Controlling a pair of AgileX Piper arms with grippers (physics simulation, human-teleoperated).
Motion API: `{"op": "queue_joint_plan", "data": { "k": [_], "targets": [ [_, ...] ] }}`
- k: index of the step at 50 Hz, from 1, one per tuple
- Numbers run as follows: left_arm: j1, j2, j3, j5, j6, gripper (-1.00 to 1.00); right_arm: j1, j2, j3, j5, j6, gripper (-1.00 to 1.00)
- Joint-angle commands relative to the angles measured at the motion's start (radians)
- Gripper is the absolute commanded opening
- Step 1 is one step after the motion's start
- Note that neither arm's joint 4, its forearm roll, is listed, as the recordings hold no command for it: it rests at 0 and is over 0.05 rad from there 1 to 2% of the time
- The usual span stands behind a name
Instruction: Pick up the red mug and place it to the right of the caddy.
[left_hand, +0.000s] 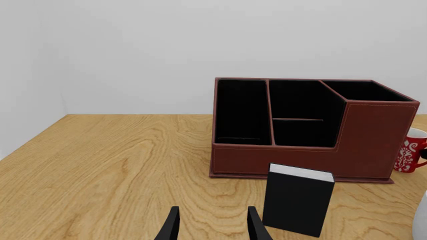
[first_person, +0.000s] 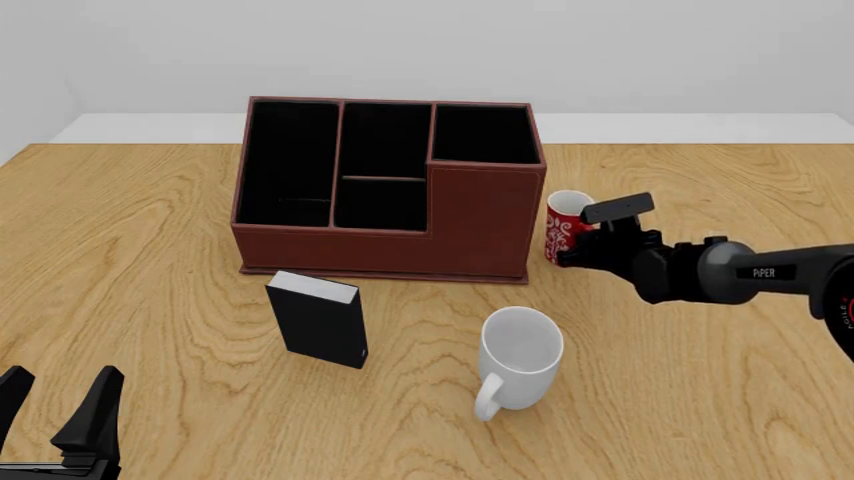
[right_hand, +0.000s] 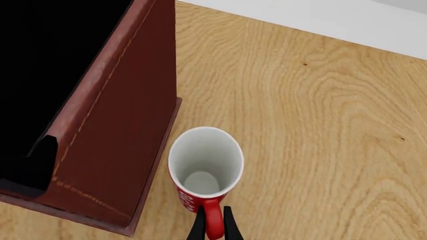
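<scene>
The red mug (first_person: 567, 225) with its white pattern stands upright on the table just right of the caddy (first_person: 481, 220), close to its side wall. My right gripper (first_person: 583, 252) is at the mug's handle. In the right wrist view the two dark fingers (right_hand: 229, 222) press on either side of the red handle, below the mug's white inside (right_hand: 203, 167), with the caddy's wall (right_hand: 127, 125) beside it. My left gripper (first_person: 54, 405) is open and empty at the front left. The left wrist view shows the caddy (left_hand: 373, 140) and the mug (left_hand: 410, 150) beyond it.
A small black box (first_person: 318, 320) stands in front of the caddy; it also shows in the left wrist view (left_hand: 298, 200). A larger plain white mug (first_person: 521, 355) stands in front of the caddy's right end, handle toward me. Bare wood table (first_person: 134, 250) lies to the left.
</scene>
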Motion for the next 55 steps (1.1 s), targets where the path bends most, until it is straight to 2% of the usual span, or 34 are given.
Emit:
{"op": "queue_joint_plan", "data": {
  "k": [1,27,28,46,55],
  "targets": [
    [0.0,0.0,0.0,0.0,0.0,1.0,0.011,0.008,0.044,-0.017,0.053,-1.0],
    [0.0,0.0,0.0,0.0,0.0,1.0,0.03,0.005,0.101,-0.06,0.085,-1.0],
    [0.0,0.0,0.0,0.0,0.0,1.0,0.027,0.005,0.101,-0.059,0.092,1.0],
    [0.0,0.0,0.0,0.0,0.0,1.0,0.033,0.005,0.114,-0.073,0.096,1.0],
    [0.0,0.0,0.0,0.0,0.0,1.0,0.019,-0.041,0.151,-0.077,0.093,1.0]
  ]
}}
